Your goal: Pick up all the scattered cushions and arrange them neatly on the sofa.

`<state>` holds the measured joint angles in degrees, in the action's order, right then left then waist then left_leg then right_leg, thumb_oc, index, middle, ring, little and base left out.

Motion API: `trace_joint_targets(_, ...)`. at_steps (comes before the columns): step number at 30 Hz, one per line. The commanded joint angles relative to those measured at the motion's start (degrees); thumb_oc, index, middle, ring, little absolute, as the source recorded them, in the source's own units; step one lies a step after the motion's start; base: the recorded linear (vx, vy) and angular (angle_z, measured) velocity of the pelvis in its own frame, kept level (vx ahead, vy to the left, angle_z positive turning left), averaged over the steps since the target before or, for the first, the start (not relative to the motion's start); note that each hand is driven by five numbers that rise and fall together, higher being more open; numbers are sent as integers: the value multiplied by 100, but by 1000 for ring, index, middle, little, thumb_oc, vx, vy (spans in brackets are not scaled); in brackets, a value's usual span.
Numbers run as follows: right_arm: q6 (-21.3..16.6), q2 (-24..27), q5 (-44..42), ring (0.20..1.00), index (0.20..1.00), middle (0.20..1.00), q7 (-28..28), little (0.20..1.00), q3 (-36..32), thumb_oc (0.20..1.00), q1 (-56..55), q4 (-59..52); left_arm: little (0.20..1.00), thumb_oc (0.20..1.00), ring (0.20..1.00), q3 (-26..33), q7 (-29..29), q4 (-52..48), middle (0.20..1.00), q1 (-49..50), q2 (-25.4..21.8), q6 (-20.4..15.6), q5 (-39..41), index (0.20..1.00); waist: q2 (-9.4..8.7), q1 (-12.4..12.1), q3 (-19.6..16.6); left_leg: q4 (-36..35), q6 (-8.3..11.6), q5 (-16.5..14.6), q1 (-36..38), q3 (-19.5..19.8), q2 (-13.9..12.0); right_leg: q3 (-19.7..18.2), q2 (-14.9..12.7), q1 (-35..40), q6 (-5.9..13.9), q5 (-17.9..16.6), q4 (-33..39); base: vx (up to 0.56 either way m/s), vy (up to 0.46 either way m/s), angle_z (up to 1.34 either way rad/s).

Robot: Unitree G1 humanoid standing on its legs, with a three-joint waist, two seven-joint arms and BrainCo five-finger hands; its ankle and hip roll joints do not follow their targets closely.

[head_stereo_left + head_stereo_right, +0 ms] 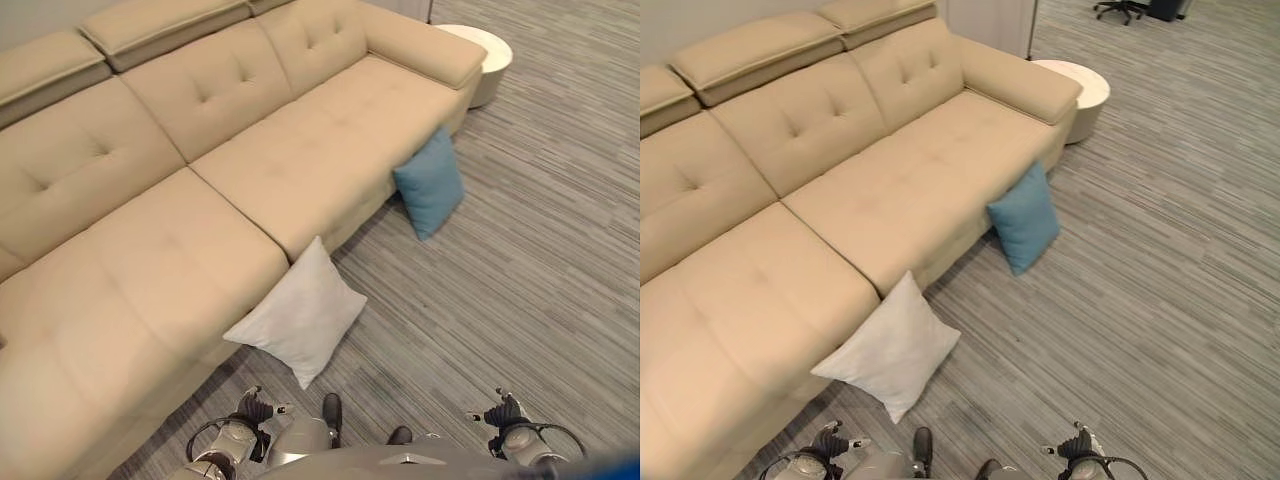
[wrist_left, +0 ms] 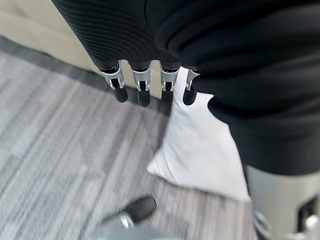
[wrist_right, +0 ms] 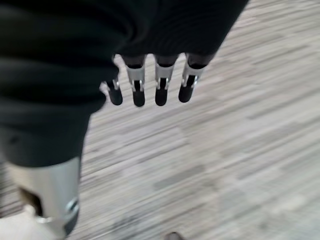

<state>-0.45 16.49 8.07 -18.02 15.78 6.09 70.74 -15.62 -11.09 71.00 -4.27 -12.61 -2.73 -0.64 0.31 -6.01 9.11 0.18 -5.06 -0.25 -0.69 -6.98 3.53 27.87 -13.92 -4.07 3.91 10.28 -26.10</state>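
The square white fabric cushion (image 1: pixel 299 313) lies nearest, on the grey striped carpet floor (image 1: pixel 520 270), leaning against the front of the long beige tufted sofa (image 1: pixel 200 190). Further along the same sofa front, a square blue fabric cushion (image 1: pixel 430 183) stands propped on the floor. The left hand (image 2: pixel 145 85) hangs with fingers straight and empty above the carpet near the white cushion; the right hand (image 3: pixel 150 85) hangs likewise, holding nothing. A round white side table (image 1: pixel 487 55) stands by the sofa's far end.

Round white side table (image 1: pixel 1080 90) beside the far armrest; black office chair (image 1: pixel 1122 8) beyond; grey striped carpet floor (image 1: pixel 1160 280) throughout.
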Motion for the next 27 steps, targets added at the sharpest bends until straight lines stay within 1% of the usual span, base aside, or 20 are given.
trace_joint_targets(1, -104, 164, 31, 1000, 1000, 1000, -20, 1000, 24, 1000, 72, -155, 1000, 1000, 1000, 21, -17, -28, 1000, -116, -16, -98, 80, 1000, 53, -90, 17, 551, 236, -403, -284, 533, 30, -746, 269, -43, 392, -768, 544, 125, 28, 96)
trace_joint_targets(2, -128, 168, -25, 1000, 1000, 1000, -21, 1000, 29, 1000, 88, -155, 1000, 1000, 1000, -17, -33, -51, 1000, -106, -18, -130, 115, 1000, 77, -26, -2, 496, 244, -398, -170, 847, 108, -1300, 511, -155, 310, -640, 735, 155, -66, 119)
trace_joint_targets(3, -136, 166, -46, 1000, 1000, 1000, 2, 1000, 48, 1000, 81, -136, 1000, 1000, 1000, -24, -22, -34, 1000, -117, -17, -147, 124, 1000, 44, 12, -6, 499, 283, -402, -150, 1096, 166, -1632, 547, -143, 318, -713, 1178, 165, -114, 128)
trace_joint_targets(5, -140, 172, -64, 1000, 1000, 1000, 14, 1000, 51, 1000, 87, -116, 1000, 1000, 1000, -38, -7, 66, 1000, -117, -4, -154, 103, 1000, 26, 102, -32, 478, 317, -382, -128, 1412, 230, -1979, 643, -296, 328, -851, 1488, 112, -127, 131)
trace_joint_targets(6, -139, 175, -73, 1000, 1000, 1000, 20, 1000, 44, 1000, 84, -113, 1000, 1000, 1000, -50, -4, 91, 1000, -118, -7, -156, 92, 1000, 9, 156, -29, 471, 336, -379, -104, 1547, 255, -2207, 723, -366, 354, -899, 1586, 151, -191, 113)
trace_joint_targets(7, -147, 184, -92, 1000, 1000, 1000, 13, 1000, 29, 1000, 90, -85, 1000, 1000, 1000, -84, 6, 146, 1000, -137, -1, -153, 68, 1000, -44, 220, -22, 448, 406, -374, -83, 1804, 292, -2497, 826, -388, 397, -998, 1801, 152, -205, 119)
trace_joint_targets(8, -137, 169, -86, 1000, 1000, 1000, 32, 1000, 37, 1000, 94, -74, 1000, 1000, 1000, -106, 4, 180, 1000, -127, 8, -149, 54, 1000, -47, 236, -17, 428, 429, -370, -58, 1892, 282, -2460, 838, -405, 372, -1013, 1790, 157, -232, 131)
trace_joint_targets(10, -161, 165, -77, 1000, 1000, 1000, 45, 1000, 34, 1000, 76, -58, 1000, 1000, 1000, -118, 19, 236, 1000, -150, 13, -136, 31, 1000, -114, 232, -50, 410, 489, -378, -68, 2028, 274, -2242, 773, -225, 343, -1013, 2054, 121, -235, 141)
trace_joint_targets(11, -187, 171, -82, 1000, 1000, 1000, 56, 1000, 42, 1000, 72, -45, 1000, 1000, 1000, -120, 24, 238, 1000, -160, 24, -133, 35, 1000, -133, 253, -88, 390, 591, -342, -98, 2120, 210, -2142, 818, -74, 272, -978, 2228, 110, -290, 144)
trace_joint_targets(13, -208, 191, -100, 1000, 1000, 1000, 60, 1000, 64, 1000, 103, -75, 1000, 1000, 1000, -123, 33, 241, 1000, -169, 59, -134, 56, 1000, -158, 249, -105, 393, 692, -320, -176, 2108, 106, -1978, 850, 61, 222, -977, 2418, 72, -272, 100)
trace_joint_targets(15, -230, 255, -163, 1000, 1000, 1000, 49, 1000, 47, 1000, 119, -144, 1000, 1000, 1000, -186, 31, 188, 1000, -193, 100, -120, 75, 1000, -174, 295, -51, 579, 757, -314, -408, 1859, 15, -1765, 847, 226, 168, -935, 2591, -10, -174, 57)
trace_joint_targets(16, -216, 287, -190, 1000, 1000, 1000, 42, 1000, 49, 1000, 136, -158, 1000, 1000, 1000, -217, 27, 172, 1000, -220, 122, -113, 84, 1000, -171, 323, -12, 690, 779, -295, -530, 1587, -40, -1664, 830, 279, 134, -906, 2625, -56, -77, 86)
trace_joint_targets(18, -209, 307, -221, 1000, 1000, 1000, 56, 1000, 40, 1000, 123, -192, 1000, 1000, 1000, -223, 18, 133, 1000, -234, 136, -106, 79, 1000, -169, 361, 8, 807, 762, -298, -665, 1020, -152, -1467, 810, 350, 107, -866, 2692, -64, -75, 102)
trace_joint_targets(19, -208, 306, -242, 1000, 1000, 1000, 62, 1000, 10, 1000, 66, -195, 1000, 1000, 1000, -229, 39, 108, 1000, -202, 143, -98, 36, 1000, -178, 424, -2, 894, 721, -341, -692, 451, -268, -1275, 801, 404, 81, -839, 2729, -41, -72, 92)
trace_joint_targets(21, -217, 297, -272, 1000, 1000, 1000, 61, 1000, -35, 1000, -1, -210, 1000, 1000, 1000, -227, 29, 127, 1000, -166, 136, -80, -21, 1000, -189, 507, -19, 955, 674, -355, -700, -102, -402, -1039, 765, 453, 58, -801, 2712, -20, -41, 122)
trace_joint_targets(22, -195, 279, -287, 1000, 1000, 1000, 64, 1000, -67, 1000, -56, -195, 1000, 1000, 1000, -219, 33, 123, 1000, -150, 115, -67, -52, 1000, -200, 545, -42, 960, 660, -338, -713, -493, -499, -862, 741, 482, 36, -779, 2693, 15, 6, 113)
trace_joint_targets(23, -180, 262, -279, 1000, 1000, 1000, 67, 1000, -75, 1000, -78, -173, 1000, 1000, 1000, -197, 49, 117, 1000, -140, 109, -56, -54, 1000, -195, 533, -39, 935, 657, -352, -670, -572, -504, -778, 741, 534, 40, -759, 2680, 49, 23, 86)
trace_joint_targets(24, -181, 246, -264, 1000, 1000, 1000, 67, 1000, -70, 1000, -72, -154, 1000, 1000, 1000, -168, 53, 127, 1000, -125, 100, -44, -64, 1000, -207, 523, -51, 903, 648, -378, -635, -550, -488, -741, 738, 566, 47, -750, 2664, 113, 64, 63)
trace_joint_targets(26, -167, 182, -183, 1000, 1000, 1000, 94, 1000, -43, 1000, -59, -104, 1000, 1000, 1000, -58, 68, 200, 1000, -41, 55, -42, -71, 1000, -241, 477, -143, 547, 574, -398, -392, -404, -366, -660, 709, 632, 128, -712, 2531, 126, 121, 41)
trace_joint_targets(27, -168, 181, -183, 1000, 1000, 1000, 94, 1000, -43, 1000, -59, -104, 1000, 1000, 1000, -58, 68, 200, 1000, -41, 55, -42, -71, 1000, -242, 477, -143, 544, 573, -396, -390, -404, -365, -661, 708, 632, 129, -711, 2530, 97, 165, 19)
